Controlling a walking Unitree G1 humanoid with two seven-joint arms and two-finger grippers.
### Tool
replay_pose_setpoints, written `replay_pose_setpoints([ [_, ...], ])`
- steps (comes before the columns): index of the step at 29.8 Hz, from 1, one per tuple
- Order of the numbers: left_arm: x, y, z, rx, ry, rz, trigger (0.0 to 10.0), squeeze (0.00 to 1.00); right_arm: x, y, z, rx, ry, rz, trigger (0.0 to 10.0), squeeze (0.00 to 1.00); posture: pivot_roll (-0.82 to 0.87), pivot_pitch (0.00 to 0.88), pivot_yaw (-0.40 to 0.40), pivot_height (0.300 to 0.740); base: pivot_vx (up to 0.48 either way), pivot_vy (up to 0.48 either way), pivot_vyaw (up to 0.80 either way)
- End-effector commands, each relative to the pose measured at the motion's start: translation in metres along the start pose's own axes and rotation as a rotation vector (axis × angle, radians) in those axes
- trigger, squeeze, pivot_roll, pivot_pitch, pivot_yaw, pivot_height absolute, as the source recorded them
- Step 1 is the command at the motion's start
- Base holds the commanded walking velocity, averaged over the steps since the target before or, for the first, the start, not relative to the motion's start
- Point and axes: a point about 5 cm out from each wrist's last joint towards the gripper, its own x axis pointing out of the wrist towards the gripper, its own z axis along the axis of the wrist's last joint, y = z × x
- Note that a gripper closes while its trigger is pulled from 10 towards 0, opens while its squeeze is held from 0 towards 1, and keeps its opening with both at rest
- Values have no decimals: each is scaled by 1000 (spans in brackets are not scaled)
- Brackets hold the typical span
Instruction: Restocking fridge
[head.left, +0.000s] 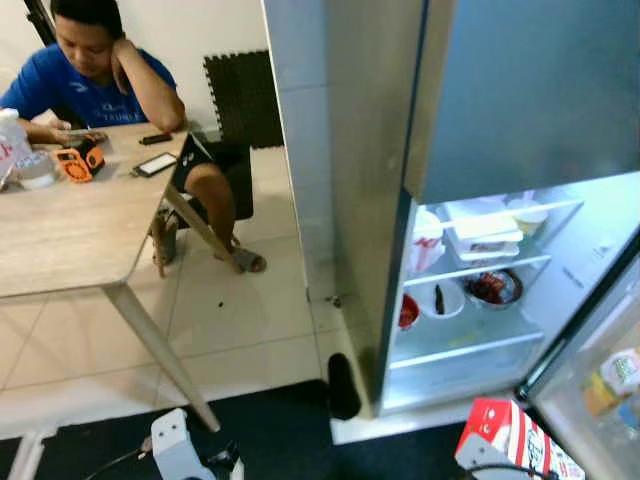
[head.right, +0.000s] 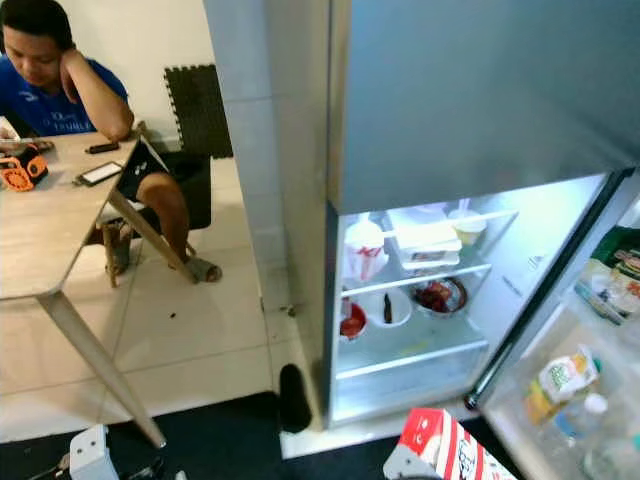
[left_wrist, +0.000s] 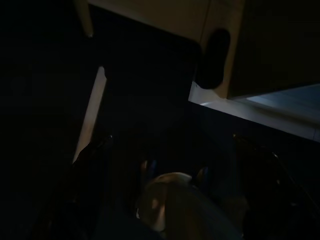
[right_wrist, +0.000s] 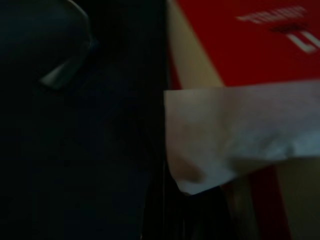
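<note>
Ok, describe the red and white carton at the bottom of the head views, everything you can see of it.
The carton is a red and white box, cardboard by its look, with a flat top and red stripes on its white side. It is tilted, low in front of the open fridge, over the dark mat. The right wrist view shows its red face with white lettering, very close. The right gripper holds it.
</note>
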Motion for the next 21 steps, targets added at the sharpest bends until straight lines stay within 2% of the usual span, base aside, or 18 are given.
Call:
replay_pose_setpoints([
  [1, 0, 0, 0, 7, 3, 3, 10000, 0, 0, -2, 6, -38, -26, -9, 10000, 0, -85, 0, 17, 740, 0, -461, 0],
  [7, 0, 0, 0, 4, 5, 5, 10000, 0, 0, -5, 15, -71, -58, -14, 10000, 0, -85, 0, 17, 740, 0, -461, 0],
  [14, 0, 0, 0, -2, 5, 9, 10000, 0, 0, -6, 18, -99, -68, -14, 10000, 0, -85, 0, 17, 740, 0, -315, 800],
  [17, 0, 0, 0, -1, 5, 8, 10000, 0, 0, -6, 21, -103, -82, -24, 10000, 0, -85, 0, 20, 740, 0, 0, 667],
  [21, 0, -1, 1, 8, 0, -7, 10000, 0, 0, -6, 24, -109, -93, -33, 10000, 0, -87, 0, 24, 740, 0, 0, 0],
])
